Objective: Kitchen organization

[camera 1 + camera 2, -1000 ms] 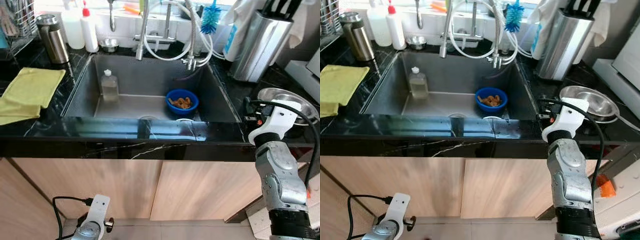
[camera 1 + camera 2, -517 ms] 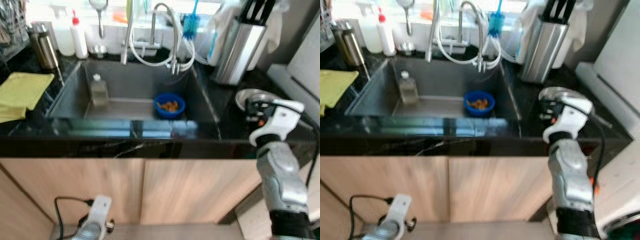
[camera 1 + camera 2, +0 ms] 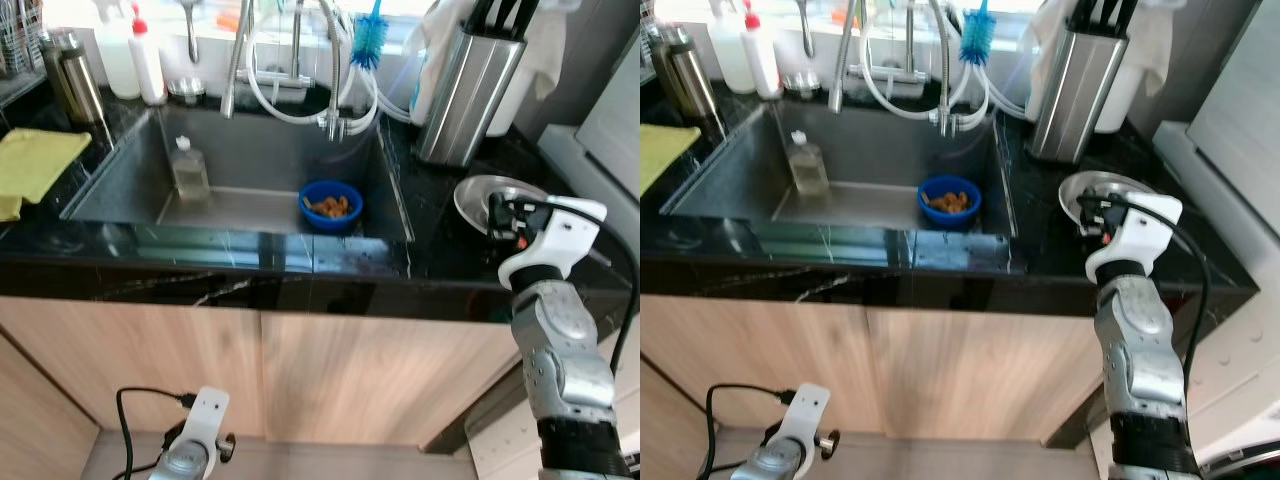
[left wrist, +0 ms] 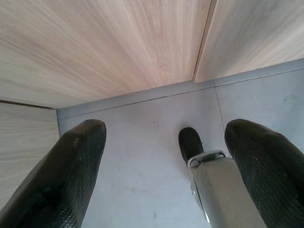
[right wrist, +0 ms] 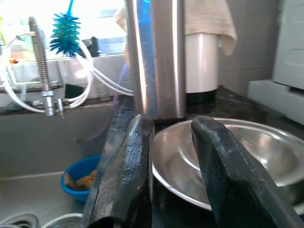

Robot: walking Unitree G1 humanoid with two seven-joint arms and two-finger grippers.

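Right gripper [image 5: 171,142] is held part-open, above the shallow steel bowl [image 3: 480,198] rim; nothing is grasped.

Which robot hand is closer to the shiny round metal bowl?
Right. The right gripper is above the shiny round metal bowl's rim; the left gripper hangs low by the floor.

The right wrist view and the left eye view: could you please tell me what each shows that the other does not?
Right wrist view alone: the right claw above the steel bowl's near rim, fingers apart. Left eye view alone: the yellow cloth, soap bottle in the sink, and the left claw's arm low by the cabinet doors. Both: blue bowl, blue brush, knife block.
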